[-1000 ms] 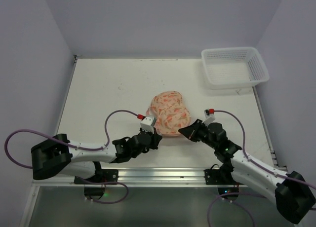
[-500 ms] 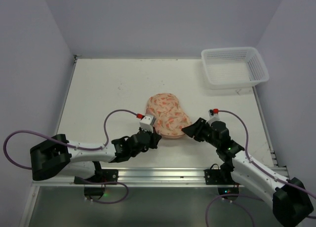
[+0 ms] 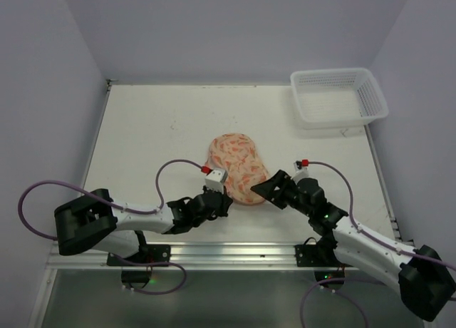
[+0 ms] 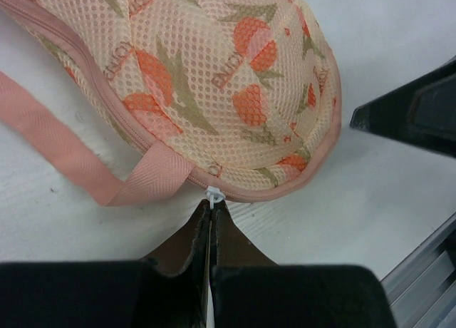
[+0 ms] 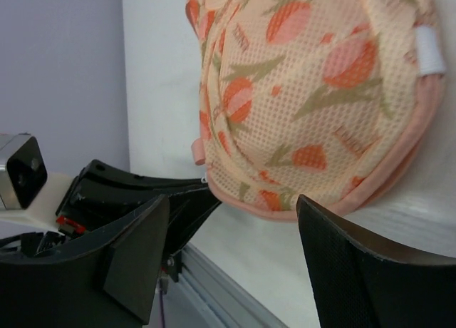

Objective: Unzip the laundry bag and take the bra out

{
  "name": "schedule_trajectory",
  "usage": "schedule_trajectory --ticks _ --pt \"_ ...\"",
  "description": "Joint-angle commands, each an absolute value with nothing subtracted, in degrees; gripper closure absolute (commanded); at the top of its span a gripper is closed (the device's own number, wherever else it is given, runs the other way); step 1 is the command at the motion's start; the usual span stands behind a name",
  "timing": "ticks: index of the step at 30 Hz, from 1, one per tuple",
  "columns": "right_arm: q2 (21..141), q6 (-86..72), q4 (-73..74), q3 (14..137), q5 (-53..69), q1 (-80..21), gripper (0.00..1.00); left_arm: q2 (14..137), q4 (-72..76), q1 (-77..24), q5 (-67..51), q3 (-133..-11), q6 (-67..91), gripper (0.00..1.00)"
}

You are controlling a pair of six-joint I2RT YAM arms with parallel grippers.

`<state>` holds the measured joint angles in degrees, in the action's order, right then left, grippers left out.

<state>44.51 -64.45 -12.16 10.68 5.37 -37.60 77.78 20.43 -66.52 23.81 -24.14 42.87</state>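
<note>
Left wrist camera looks along my left claw [image 4: 211,208]. Its two fingers are pressed flat together, and between their tips they pinch the small white zip tab [image 4: 213,194]. This tab sits on the pink zip trim at the near edge of the laundry bag [image 4: 214,71]. So the bag begins directly at the tips and rises away from them as a rounded dome of printed mesh. A pink strap [image 4: 64,146] comes out from the trim just left of the tab and lies flat on the table [image 4: 370,200]. At the right of this view one black finger [image 4: 417,114] of my other claw stands near the bag but apart from it.

In the right wrist camera my right claw [image 5: 231,203] is spread wide and holds nothing. The near rim of the bag [image 5: 313,93] lies just in front of the gap between its fingers [image 5: 135,257]. One finger is very close to the trim, but whether it touches I cannot tell.

From above, the left claw [image 3: 219,198] is at the near-left edge of the bag [image 3: 239,164] and the right claw [image 3: 265,188] at its near-right edge. The bag lies about in the middle of the table. Far behind, at the right back corner, stands a white basket [image 3: 333,73], well apart from the bag.
</note>
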Motion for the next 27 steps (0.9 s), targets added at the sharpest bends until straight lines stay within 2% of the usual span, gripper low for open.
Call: schedule_trajectory --ticks 1,2,5,18,22,27 --pt "47.10 -70.30 -16.26 11.33 2.73 -41.30 0.24 77.61 24.61 -66.88 25.48 -26.98 43.42 1.00" --pt "48.94 -70.92 -16.35 11.86 2.38 -41.83 0.20 77.61 24.44 -66.88 25.58 -27.24 43.33 1.00" --pt "51.23 -73.47 -18.63 11.26 1.59 -42.63 0.19 77.52 23.73 -67.23 26.28 -28.56 43.16 1.00" --pt "58.10 -77.70 -26.72 12.13 0.35 -43.42 0.19 78.13 23.47 -69.70 29.26 -30.76 43.86 1.00" --pt "55.99 -74.72 -22.95 12.30 -1.40 -43.51 0.22 78.75 20.48 -70.22 30.32 -31.29 43.68 1.00" --pt "46.25 -59.88 -10.92 16.51 -6.24 -43.42 0.30 77.00 22.93 -71.28 30.85 -24.53 45.70 1.00"
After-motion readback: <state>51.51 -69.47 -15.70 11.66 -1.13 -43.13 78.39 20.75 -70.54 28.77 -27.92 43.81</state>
